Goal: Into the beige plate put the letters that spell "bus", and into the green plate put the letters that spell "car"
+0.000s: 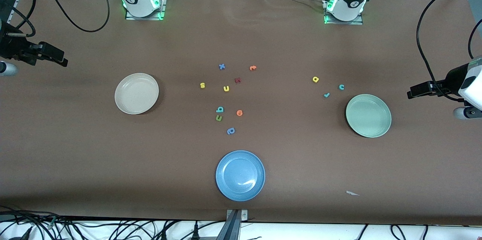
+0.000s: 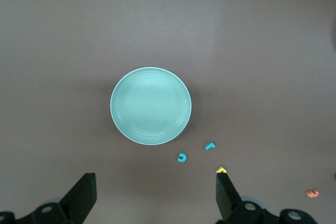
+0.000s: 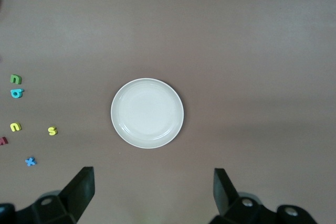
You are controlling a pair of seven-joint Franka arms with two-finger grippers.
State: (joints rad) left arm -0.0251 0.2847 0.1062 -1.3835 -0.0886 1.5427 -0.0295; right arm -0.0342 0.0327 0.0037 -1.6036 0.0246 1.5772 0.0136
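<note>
Nothing placed yet: beige plate (image 1: 136,93) centre-left of the front frame and green plate (image 1: 368,115) right of centre are both bare.

Grippers: left gripper (image 2: 155,195) spread wide, holding nothing, high over the green plate at the frame's right edge. Right gripper (image 3: 152,192) also spread, holding nothing, high over the beige plate at the left edge. Neither is committed to a pick.

Letters:
- "bus" set mid-frame: yellow s (image 1: 202,85), yellow u (image 1: 226,88), teal-blue b (image 1: 219,110).
- "car" set upper right of centre, just above the green plate: yellow a (image 1: 315,79), teal c (image 1: 341,87), teal r (image 1: 326,95).

Step as I read it: first pick.
- Left arm has the short haul. I'd take the c or r, both near the green plate's rim.
- Right arm should start on the s, the "bus" letter closest to the beige plate and clear of neighbours.
- Letters are flat and tiny, so come straight down, fingers straddling the letter, and close at table level.

Watch-outs:
- The b touches or nearly touches the green u-shaped letter (image 1: 218,118). Straddle the b so that only it gets pinched.
- The yellow u sits near the dark red letter (image 1: 237,80).
- The orange letter (image 1: 239,113) is a decoy beside the b.

Room: wide bare table (image 1: 75,157) between cluster and plates, so transit lanes are free. The blue plate (image 1: 240,175) at lower centre is out of both paths. Table edges are well away from the letters and their two plates.
</note>
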